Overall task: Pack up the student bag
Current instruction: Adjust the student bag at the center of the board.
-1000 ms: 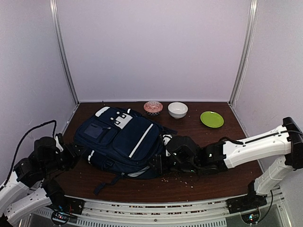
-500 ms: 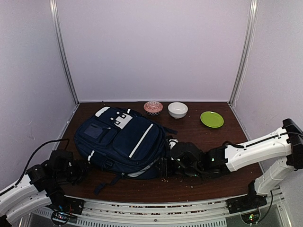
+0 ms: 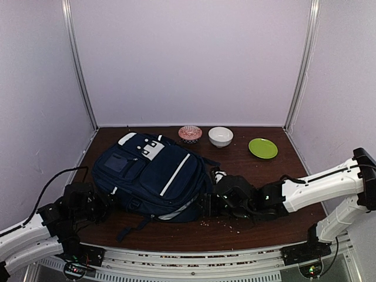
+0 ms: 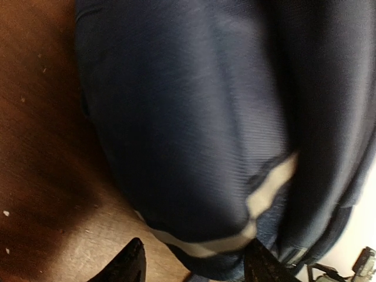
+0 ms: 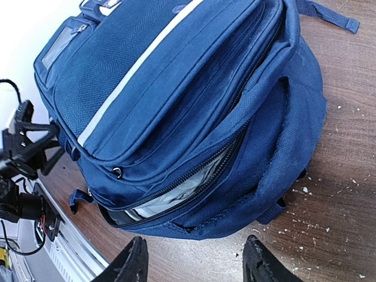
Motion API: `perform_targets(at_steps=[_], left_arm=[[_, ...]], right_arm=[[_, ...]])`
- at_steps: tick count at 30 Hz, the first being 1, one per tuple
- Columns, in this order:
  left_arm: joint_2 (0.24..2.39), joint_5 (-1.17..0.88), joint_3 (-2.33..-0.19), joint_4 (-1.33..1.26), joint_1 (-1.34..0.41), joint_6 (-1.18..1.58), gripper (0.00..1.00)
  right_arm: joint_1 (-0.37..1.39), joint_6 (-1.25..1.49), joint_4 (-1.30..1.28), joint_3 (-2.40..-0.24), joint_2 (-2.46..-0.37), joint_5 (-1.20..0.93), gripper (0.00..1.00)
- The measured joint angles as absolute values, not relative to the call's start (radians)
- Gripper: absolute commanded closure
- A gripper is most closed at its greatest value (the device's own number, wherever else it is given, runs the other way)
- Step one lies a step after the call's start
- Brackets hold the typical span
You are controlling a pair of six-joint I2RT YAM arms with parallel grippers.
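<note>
The student bag (image 3: 150,176), a navy backpack with white patches and a white stripe, lies flat on the brown table (image 3: 264,176). Its near-side zipper stands partly undone, showing grey lining (image 5: 188,185). My right gripper (image 3: 203,205) sits low at the bag's near right corner. In the right wrist view the right gripper (image 5: 194,261) is open over bare table, just short of the bag (image 5: 176,88). My left gripper (image 3: 104,203) is at the bag's left side. In the left wrist view the left gripper (image 4: 197,267) is open wide, with the bag's edge (image 4: 194,147) right in front.
A pink patterned bowl (image 3: 190,133), a white bowl (image 3: 220,136) and a green plate (image 3: 262,147) stand along the back of the table. Crumbs (image 3: 226,223) are scattered near the front edge. A dark strap (image 3: 132,229) trails from the bag towards the front.
My left arm has swung lower and rightwards, bringing its gripper up to the bag's left side. The right gripper has shifted slightly right and nearer the front. The bag has stayed put.
</note>
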State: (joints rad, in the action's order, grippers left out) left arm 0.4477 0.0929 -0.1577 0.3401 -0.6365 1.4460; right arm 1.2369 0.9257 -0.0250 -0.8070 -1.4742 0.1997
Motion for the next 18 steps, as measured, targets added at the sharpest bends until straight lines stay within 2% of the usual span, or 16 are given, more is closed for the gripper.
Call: perform_targets(at_steps=[3,6,8,12,14,18], left_arm=[[0.516,0.093,-0.144,0.297,-0.636,1.445,0.21],[0.568,0.093,-0.139,0.243,-0.636,1.443,0.45],[0.574,0.094,-0.134,0.207,-0.636,1.442,0.60],[0.556,0.106,-0.123,0.173,-0.636,1.435,0.84],[0.544,0.115,-0.118,0.168,-0.636,1.430,1.00],[0.537,0.124,-0.117,0.158,-0.637,1.419,1.00]], right_arm=[[1.229,0.938,-0.017,-0.805,-1.474,0.196,0.45],[1.216,0.955,0.007,-0.792,-1.475,0.178,0.45],[1.209,0.975,0.023,-0.781,-1.477,0.162,0.44],[1.188,1.019,0.072,-0.756,-1.481,0.120,0.42],[1.168,1.045,0.102,-0.737,-1.481,0.101,0.41],[1.122,1.089,0.136,-0.700,-1.481,0.083,0.36]])
